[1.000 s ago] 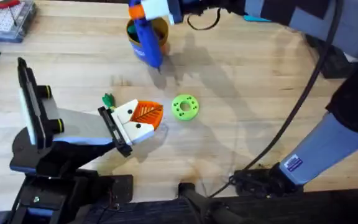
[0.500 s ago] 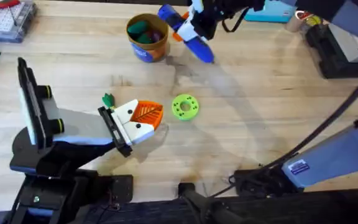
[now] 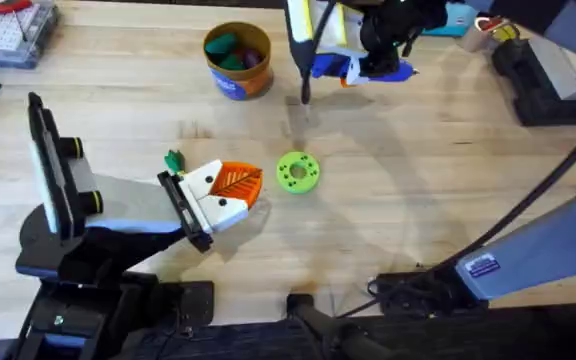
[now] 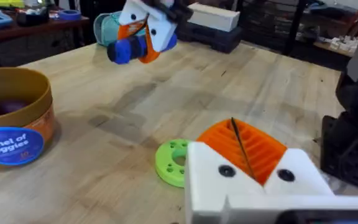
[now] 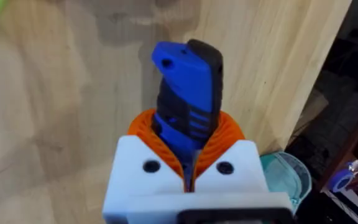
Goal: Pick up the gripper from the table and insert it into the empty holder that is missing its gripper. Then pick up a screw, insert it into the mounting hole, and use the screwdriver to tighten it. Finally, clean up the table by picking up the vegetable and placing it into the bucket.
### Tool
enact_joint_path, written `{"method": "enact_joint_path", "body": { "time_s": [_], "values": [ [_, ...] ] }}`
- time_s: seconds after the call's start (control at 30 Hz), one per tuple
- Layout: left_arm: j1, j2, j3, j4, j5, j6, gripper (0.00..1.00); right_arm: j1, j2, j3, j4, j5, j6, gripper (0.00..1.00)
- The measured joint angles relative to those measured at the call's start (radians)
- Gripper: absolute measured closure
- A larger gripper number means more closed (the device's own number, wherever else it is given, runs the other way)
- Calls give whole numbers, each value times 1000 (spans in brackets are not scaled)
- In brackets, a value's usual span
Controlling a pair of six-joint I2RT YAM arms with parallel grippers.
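— Two arms share a wooden worktop (image 3: 418, 200). Where is the screwdriver (image 5: 188, 93)?
— Raised above the worktop's far side, pinched between the orange pads of the right pincer (image 3: 353, 62), just right of the orange-brown bucket (image 3: 236, 60).
— And the left pincer (image 4: 253, 163)?
— Low near the front, beside a lime-green disc (image 3: 297, 171); its fingers are closed. A small green vegetable (image 3: 174, 160) lies next to it.
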Motion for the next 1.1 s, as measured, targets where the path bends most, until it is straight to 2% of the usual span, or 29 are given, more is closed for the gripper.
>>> {"method": "enact_joint_path", "body": {
  "time_s": [0.2, 0.37, 0.47, 0.63, 0.67, 0.7, 0.83, 0.87, 0.9, 0.97, 1.1],
  "values": [
    [0, 0, 0, 0, -1, 0, 997, -60, -1, -209, 174, 6, -92, 976],
    [0, 0, 0, 0, -1, 0, 997, -72, 4, -354, 302, 9, -140, 976],
    [0, 0, 0, 0, -2, 0, 997, -71, 4, -398, 338, 6, -156, 976],
    [0, 0, 0, 0, -2, 0, 997, -71, 4, -404, 345, 3, -169, 976],
    [0, 0, 0, 0, -2, 0, 997, -71, 4, -404, 345, 4, -169, 952],
    [0, 0, 0, 0, -2, 0, 997, -71, 4, -404, 344, 3, -169, 831],
    [0, 0, 0, 0, -2, 0, 997, -71, -4, -404, 362, 3, -169, 243],
    [0, 0, 0, 0, -2, 4, 948, -71, -8, -403, 369, 3, -169, 102],
    [0, 0, 0, 0, -2, 8, 876, -71, -12, -401, 369, 3, -167, 29],
    [0, 0, 0, 0, -2, 6, 712, -71, -14, -400, 359, 3, -162, 14],
    [0, 0, 0, 0, -2, 5, 106, -67, -15, -400, 356, 4, -152, 14]
  ]
}}
